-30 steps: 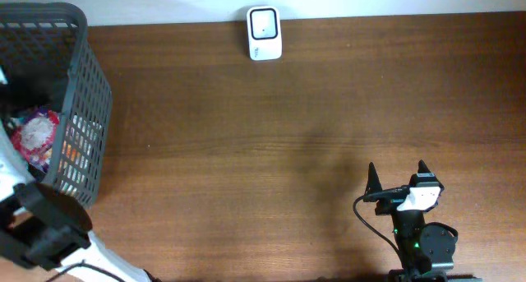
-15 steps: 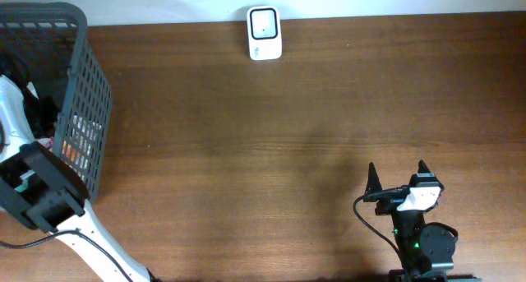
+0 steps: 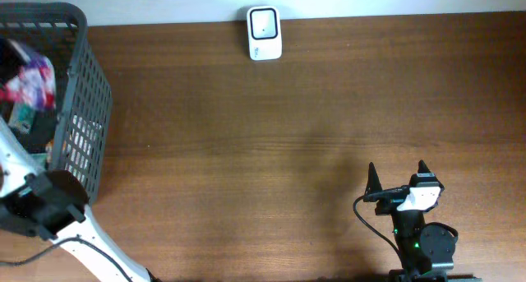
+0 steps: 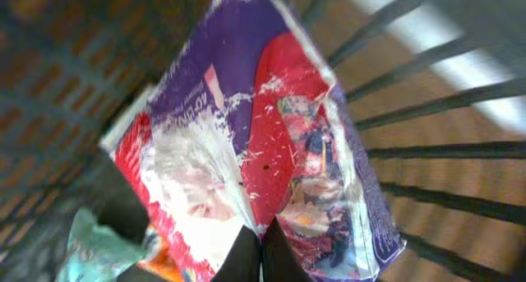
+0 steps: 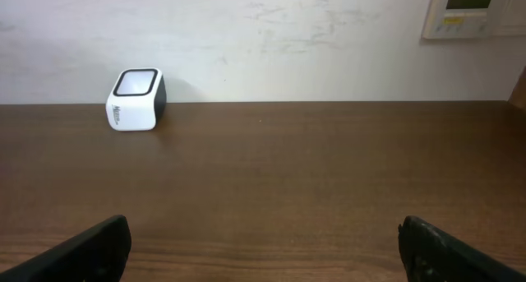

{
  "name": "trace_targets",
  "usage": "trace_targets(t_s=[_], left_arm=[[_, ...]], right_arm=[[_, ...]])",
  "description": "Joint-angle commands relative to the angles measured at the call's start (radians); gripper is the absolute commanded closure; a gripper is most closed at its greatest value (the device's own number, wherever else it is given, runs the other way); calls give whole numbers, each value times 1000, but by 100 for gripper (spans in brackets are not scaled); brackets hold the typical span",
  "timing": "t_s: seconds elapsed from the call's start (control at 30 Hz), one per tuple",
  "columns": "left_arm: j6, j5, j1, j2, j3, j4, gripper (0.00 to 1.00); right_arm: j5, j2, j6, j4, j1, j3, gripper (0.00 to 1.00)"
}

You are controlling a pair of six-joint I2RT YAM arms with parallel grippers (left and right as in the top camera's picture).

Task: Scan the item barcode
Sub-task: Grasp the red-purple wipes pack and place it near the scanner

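Item: a snack packet (image 4: 246, 142), purple and red foil, inside the basket (image 3: 85, 126), which stands well to the left of the scanner (image 3: 264, 33) at the far left of the bench (image 3: 246, 150).
Left gripper: the left gripper (image 4: 261, 256) is reaching into the basket, its jaws pressed together on the lower edge of the packet; the thin foil appears pinched between them.
Other contents: something pale green and orange lies low in the basket beside the packet; too blurred to name.
Right gripper: the right gripper (image 3: 398, 175) has its jaws spread wide with nothing between them. It is well apart from the scanner, toward the near right of the bench, and faces it.
Scanner: a small white box with a dark window on top, at the far edge of the bench against the wall, with nothing near it.
Done: the pick seems made, with the packet gripped and looking raised above the basket floor.
Left: lift the packet over the basket rim, carry it rightward to the scanner, and turn its barcode to the window.
Barcode: not visible on the face shown, so its side cannot be told.
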Motion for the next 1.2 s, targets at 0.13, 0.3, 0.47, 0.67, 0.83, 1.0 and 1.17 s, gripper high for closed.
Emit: trace_targets(t_s=[0.13,0.3,0.47,0.67,0.83,1.0,1.17], left_arm=[[-217,326,-121,-375,104,100,100],[-10,365,-477,-362,37,3,100],[75,174,-889,-345,-482,154,100],[75,-131,-1098,-214,-996,742,100],[74,-131,-1099,-192,-971,698,20],[74,-168,-908,-536,-727,622,1],[67,-367,-365,-660,-711,589,1]], right_arm=[[9,-6,0,-2,5,-8,1],[9,-7,0,-2,5,-8,1],[9,-6,0,-2,5,-8,1],[9,-6,0,-2,5,-8,1],[9,-6,0,-2,5,-8,1],[9,-6,0,-2,5,-8,1],[9,-6,0,-2,5,-8,1]])
